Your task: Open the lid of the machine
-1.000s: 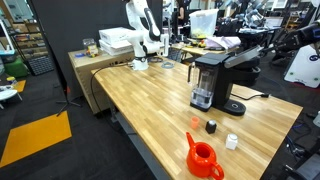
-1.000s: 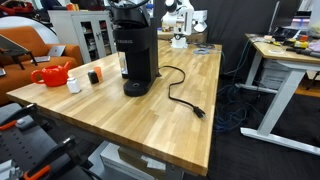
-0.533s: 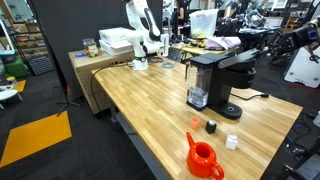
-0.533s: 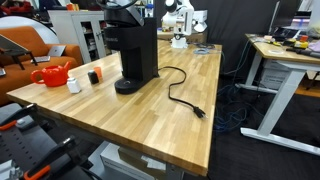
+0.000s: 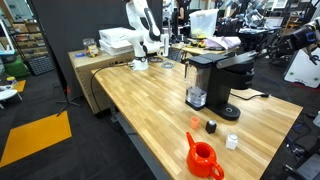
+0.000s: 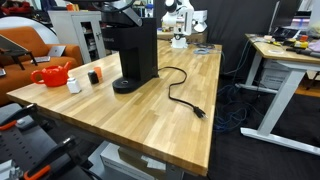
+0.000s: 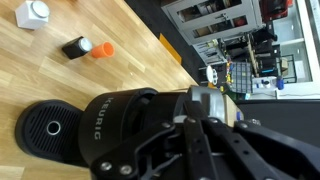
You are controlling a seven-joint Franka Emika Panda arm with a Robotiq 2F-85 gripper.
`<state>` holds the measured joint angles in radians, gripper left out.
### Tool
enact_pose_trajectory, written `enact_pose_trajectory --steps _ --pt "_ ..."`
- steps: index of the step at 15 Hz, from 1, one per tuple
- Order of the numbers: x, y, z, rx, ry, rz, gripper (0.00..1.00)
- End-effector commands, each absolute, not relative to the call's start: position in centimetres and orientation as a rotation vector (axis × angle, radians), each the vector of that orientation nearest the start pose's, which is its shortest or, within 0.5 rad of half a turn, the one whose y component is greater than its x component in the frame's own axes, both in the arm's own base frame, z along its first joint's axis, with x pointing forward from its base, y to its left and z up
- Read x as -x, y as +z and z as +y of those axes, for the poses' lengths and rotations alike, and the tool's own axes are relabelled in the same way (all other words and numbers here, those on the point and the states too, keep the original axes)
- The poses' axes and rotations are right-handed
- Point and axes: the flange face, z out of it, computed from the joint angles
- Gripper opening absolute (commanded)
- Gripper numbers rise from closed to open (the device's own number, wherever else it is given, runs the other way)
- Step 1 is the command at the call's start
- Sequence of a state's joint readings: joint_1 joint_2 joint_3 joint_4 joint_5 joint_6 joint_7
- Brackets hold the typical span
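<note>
Step in hand, as I judge it: the lid already lifted, now on its way down.

Left in an exterior view, the orange-red teapot and small items sit near the table edge. Right of them stands the machine, mid-table, its cord trailing right. The lid tops it, partly raised at an angle; the dark arm reaches in above.

In the wrist view the gripper has its jaws drawn together, nothing visibly clamped, pressed close over the machine's head, drip base at left.

Next move probably calls for bringing the raised lid down flat without dragging the light body across the wooden table.
</note>
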<state>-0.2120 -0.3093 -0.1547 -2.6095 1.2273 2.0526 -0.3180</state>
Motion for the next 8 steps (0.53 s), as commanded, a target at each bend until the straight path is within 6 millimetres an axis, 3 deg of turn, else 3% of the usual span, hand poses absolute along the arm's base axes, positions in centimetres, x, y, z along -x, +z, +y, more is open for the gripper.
enact_pose_trajectory --steps 1,5,8 --pt "-41.0 35.9 -9.6 1.953 -0.156 0.878 0.0" --pt "-42.5 34.4 -9.9 1.959 -0.103 0.937 0.0" --pt "-44.2 35.9 -9.4 1.947 -0.076 0.962 0.0"
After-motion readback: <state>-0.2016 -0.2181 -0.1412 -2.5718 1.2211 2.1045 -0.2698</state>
